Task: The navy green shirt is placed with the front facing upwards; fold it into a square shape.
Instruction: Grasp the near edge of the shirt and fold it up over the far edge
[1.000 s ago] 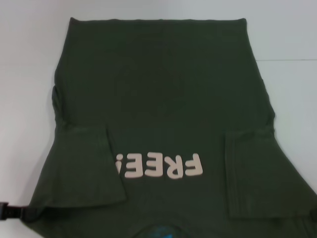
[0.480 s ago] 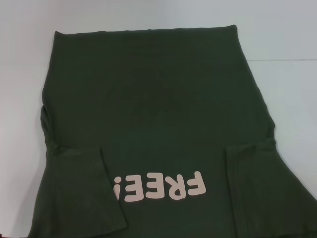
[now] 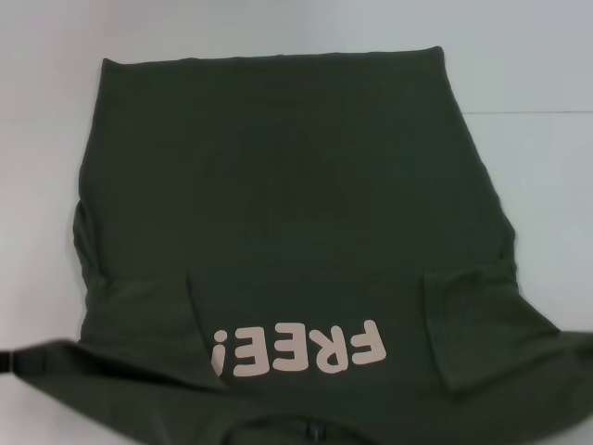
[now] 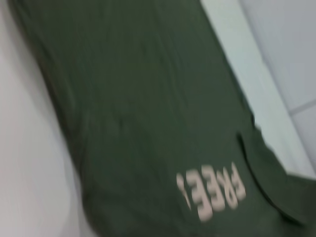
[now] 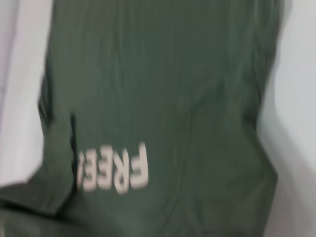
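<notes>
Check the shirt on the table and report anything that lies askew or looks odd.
The navy green shirt lies unevenly: the sleeve on the robot's left is folded wider than the one on its right, and the left side edge bulges and wrinkles. The near collar edge is raised off the white table. No damage shows.

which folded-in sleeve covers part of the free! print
The sleeve on the robot's left: its edge overlaps the print's exclamation mark. The right sleeve lies clear of the letters.
</notes>
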Robot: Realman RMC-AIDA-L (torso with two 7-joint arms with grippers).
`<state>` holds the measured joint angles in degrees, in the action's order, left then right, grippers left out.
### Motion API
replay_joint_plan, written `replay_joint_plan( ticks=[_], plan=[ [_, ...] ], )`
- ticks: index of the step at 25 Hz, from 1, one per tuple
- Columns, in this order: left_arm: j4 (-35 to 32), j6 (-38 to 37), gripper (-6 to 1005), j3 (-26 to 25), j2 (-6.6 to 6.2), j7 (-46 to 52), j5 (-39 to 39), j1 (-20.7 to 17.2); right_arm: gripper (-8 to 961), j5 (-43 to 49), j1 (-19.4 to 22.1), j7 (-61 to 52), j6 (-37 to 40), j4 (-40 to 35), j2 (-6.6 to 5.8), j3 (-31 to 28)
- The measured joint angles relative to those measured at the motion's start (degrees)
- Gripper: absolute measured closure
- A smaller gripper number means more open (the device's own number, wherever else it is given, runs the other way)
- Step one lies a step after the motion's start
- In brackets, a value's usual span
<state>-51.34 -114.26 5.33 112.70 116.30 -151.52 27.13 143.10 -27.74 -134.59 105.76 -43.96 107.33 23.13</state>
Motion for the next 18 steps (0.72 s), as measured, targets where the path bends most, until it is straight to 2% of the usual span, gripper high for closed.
replay_joint_plan(
  ticks=[2, 5, 13, 16, 18],
  plan=[
    [0.2, 0.7, 946, -0.2, -0.03, 0.0, 1.2, 0.0, 895, -0.1, -0.7, 0.0, -0.8, 0.3, -0.1, -3.4],
    [2.1, 4.0, 946, -0.4, -0.05, 0.2, 7.3, 0.2, 891, -0.8, -1.9, -0.2, -2.5, 1.5, -0.13, -6.2],
    [5.8, 12.2, 946, -0.5, 0.09, 0.2, 17.4, 0.3, 881, -7.7, -4.6, -0.2, -12.2, 7.0, -0.54, -6.2],
    [7.5, 16.5, 946, -0.2, 0.59, -0.2, 20.4, 0.5, 878, -9.8, -5.8, 0.1, -14.6, 7.7, -0.06, -5.6],
    [8.8, 19.1, 946, 0.1, 1.13, -0.9, 21.9, 1.0, 875, -10.2, -6.6, 0.3, -16.9, 7.8, 0.69, -5.4]
  ],
)
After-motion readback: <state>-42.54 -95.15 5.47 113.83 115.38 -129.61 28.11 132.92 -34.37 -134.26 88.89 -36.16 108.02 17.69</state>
